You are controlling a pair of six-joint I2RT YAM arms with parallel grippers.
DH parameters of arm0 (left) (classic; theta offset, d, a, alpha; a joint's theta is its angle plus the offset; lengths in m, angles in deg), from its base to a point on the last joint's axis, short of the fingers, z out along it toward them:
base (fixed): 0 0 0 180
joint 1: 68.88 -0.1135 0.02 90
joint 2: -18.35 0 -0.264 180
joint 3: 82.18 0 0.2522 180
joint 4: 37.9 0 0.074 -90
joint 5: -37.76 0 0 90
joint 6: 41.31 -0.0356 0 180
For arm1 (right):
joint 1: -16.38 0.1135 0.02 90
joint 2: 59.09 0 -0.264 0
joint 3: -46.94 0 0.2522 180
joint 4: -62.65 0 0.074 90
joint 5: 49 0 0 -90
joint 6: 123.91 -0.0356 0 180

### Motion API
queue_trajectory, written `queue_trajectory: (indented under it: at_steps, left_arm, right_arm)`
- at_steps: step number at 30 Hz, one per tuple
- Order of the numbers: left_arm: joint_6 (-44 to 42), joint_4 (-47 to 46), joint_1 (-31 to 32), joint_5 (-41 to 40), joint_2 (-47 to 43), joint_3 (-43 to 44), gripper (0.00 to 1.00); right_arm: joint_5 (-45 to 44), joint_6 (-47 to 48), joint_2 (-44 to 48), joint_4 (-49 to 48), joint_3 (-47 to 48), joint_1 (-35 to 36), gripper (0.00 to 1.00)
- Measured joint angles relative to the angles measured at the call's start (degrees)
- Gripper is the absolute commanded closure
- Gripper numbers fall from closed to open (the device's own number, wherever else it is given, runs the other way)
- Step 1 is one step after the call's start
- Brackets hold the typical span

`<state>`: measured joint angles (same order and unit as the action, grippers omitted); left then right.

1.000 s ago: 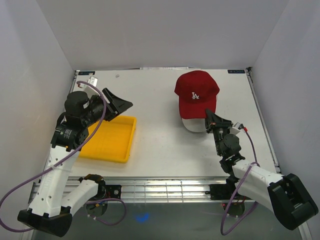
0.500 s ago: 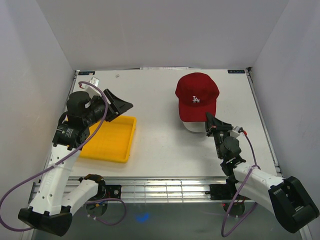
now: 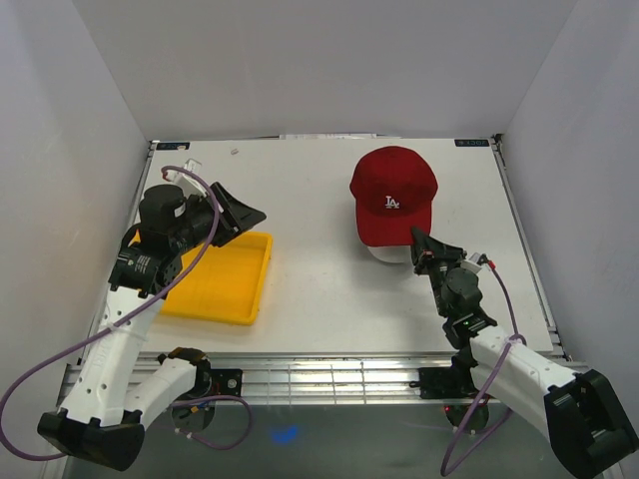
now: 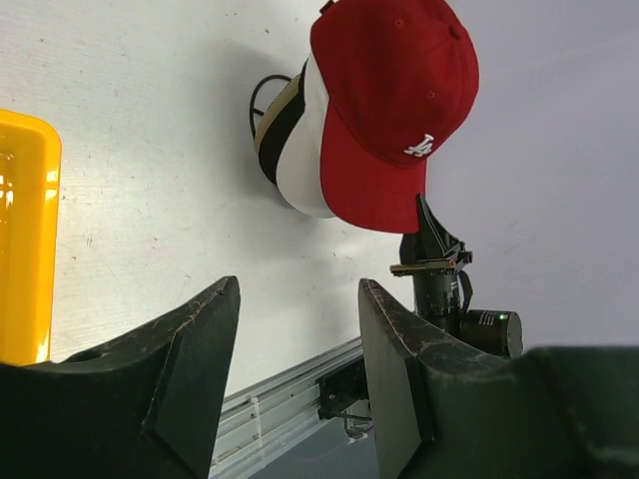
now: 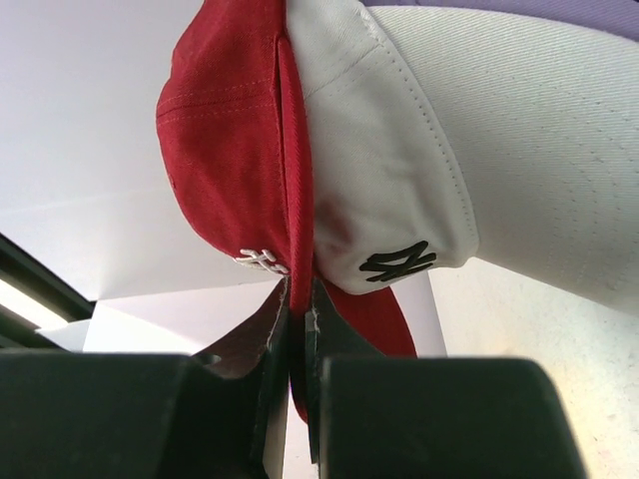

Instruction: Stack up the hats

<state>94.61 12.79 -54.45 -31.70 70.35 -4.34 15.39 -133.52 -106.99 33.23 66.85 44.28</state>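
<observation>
A red cap (image 3: 393, 195) with a white logo lies on top of a stack at the right rear of the table. Under it are a white cap (image 5: 419, 150) with a black NY logo, then a black and a tan one (image 4: 278, 118). My right gripper (image 3: 419, 242) is shut on the red cap's brim (image 5: 300, 249) at its near edge. My left gripper (image 3: 245, 208) is open and empty, held above the yellow tray's far end, well left of the stack.
A yellow tray (image 3: 222, 279) sits at the left front of the table. A black wire stand (image 4: 258, 95) shows behind the stack. The aluminium rail (image 3: 329, 374) runs along the near edge.
The red cap has shifted slightly down with my right gripper holding its brim. My left arm has drifted slightly.
</observation>
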Motion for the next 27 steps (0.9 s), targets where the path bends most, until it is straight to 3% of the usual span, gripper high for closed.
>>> queue_trajectory:
  at_steps: [18,21,27]
  left_arm:
    - [-1.18,0.68,0.02,-0.39,-0.15,-1.88,0.39]
    - [-1.38,0.76,0.02,-0.39,-0.24,-1.9,0.39]
    - [-1.55,0.79,0.02,-0.39,-0.5,-2.08,0.39]
  right_arm:
    - [2.56,6.01,-0.02,10.4,5.25,-2.97,0.92]
    - [3.26,6.88,-0.02,11.17,5.49,-3.41,0.78]
    - [3.78,9.53,-0.15,15.08,6.1,-3.63,0.64]
